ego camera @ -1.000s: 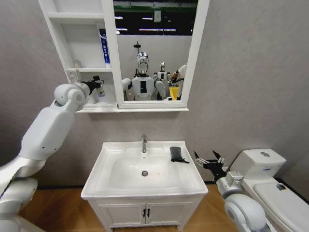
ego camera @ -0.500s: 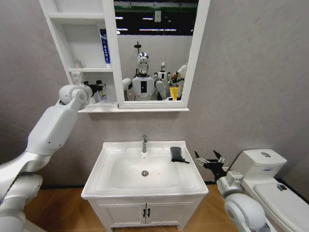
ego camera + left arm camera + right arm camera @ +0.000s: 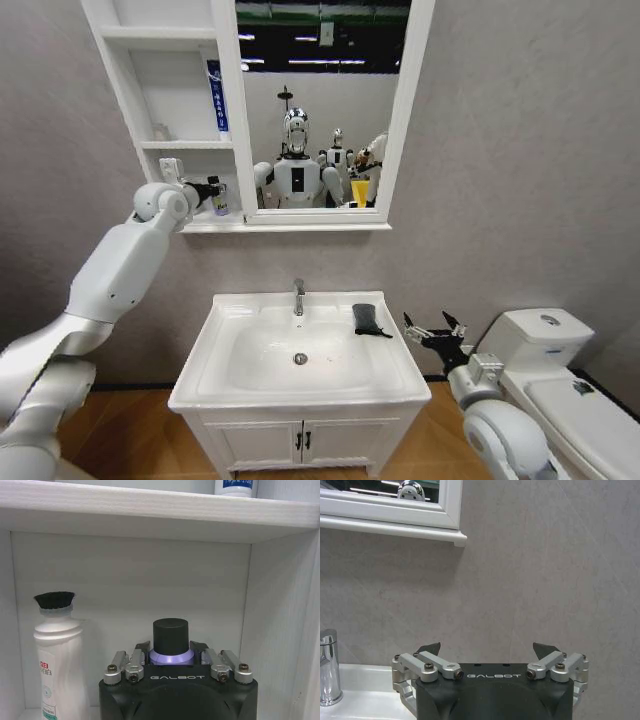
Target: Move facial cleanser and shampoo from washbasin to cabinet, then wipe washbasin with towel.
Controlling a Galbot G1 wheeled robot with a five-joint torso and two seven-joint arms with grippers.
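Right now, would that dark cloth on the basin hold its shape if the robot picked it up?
Probably not. The towel lies folded with a loose corner trailing, so it would likely droop. It looks small and light, and should slide easily on the washbasin.

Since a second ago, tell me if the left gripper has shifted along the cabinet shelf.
Yes. The left gripper, shut on a bottle, moved toward the mirror frame on the cabinet bottom shelf.
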